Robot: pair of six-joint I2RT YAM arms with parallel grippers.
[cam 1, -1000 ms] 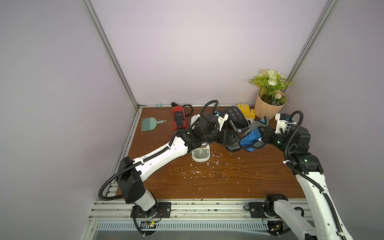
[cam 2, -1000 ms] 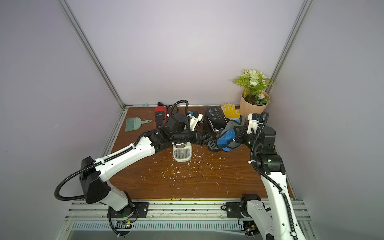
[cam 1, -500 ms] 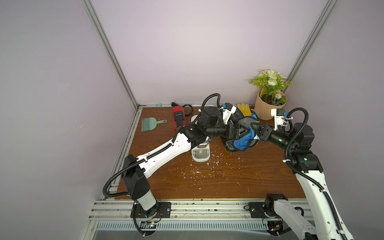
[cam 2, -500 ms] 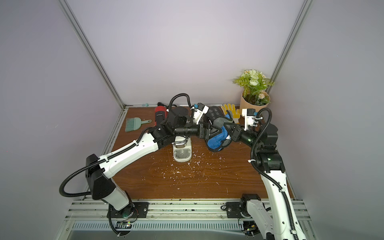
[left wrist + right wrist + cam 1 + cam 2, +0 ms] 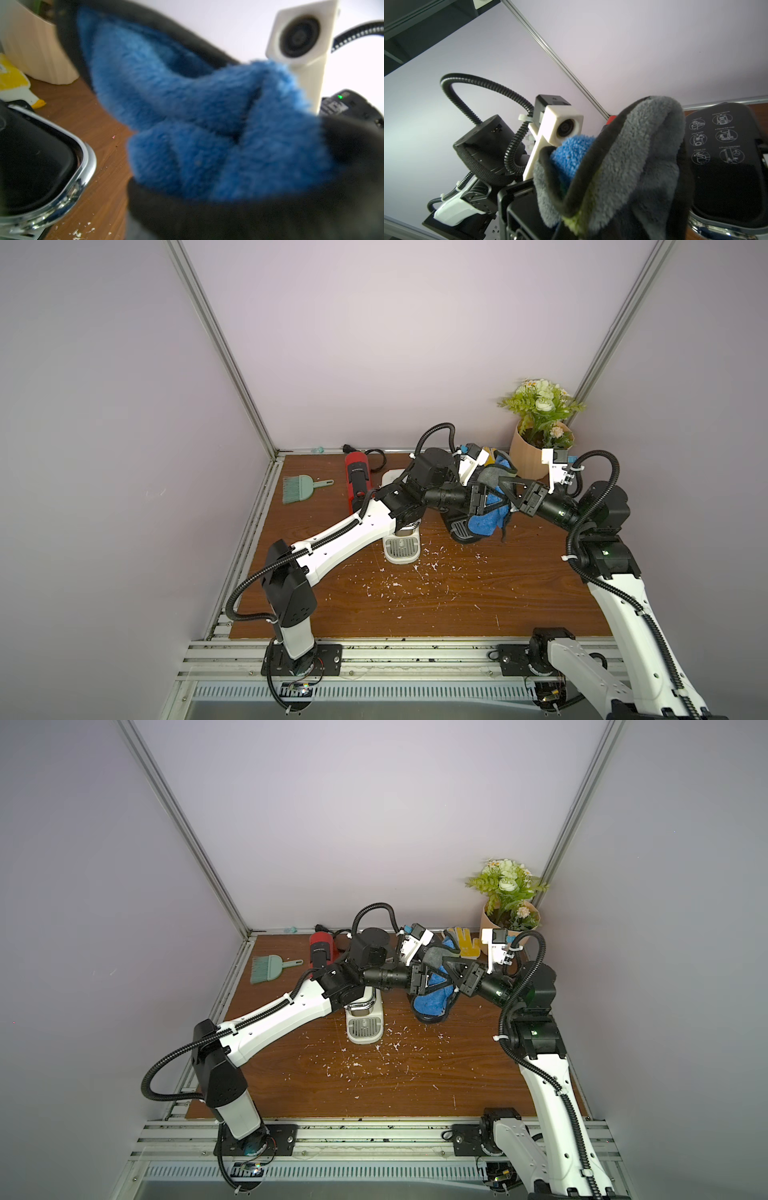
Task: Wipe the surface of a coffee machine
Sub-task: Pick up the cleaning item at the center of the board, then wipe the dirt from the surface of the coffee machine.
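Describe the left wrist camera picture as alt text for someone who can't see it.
A fluffy blue cloth with dark edging fills the centre, close and blurred. Beside it sits a black coffee machine with a chrome rim on a brown wooden table flecked with white crumbs; the right arm's white camera housing looks back.

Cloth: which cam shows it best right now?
Right wrist: the cloth is sharp there, showing its grey face, black hem and some blue pile. Left wrist shows only blurred blue pile up close. Both top views show it small, bunched and partly hidden.
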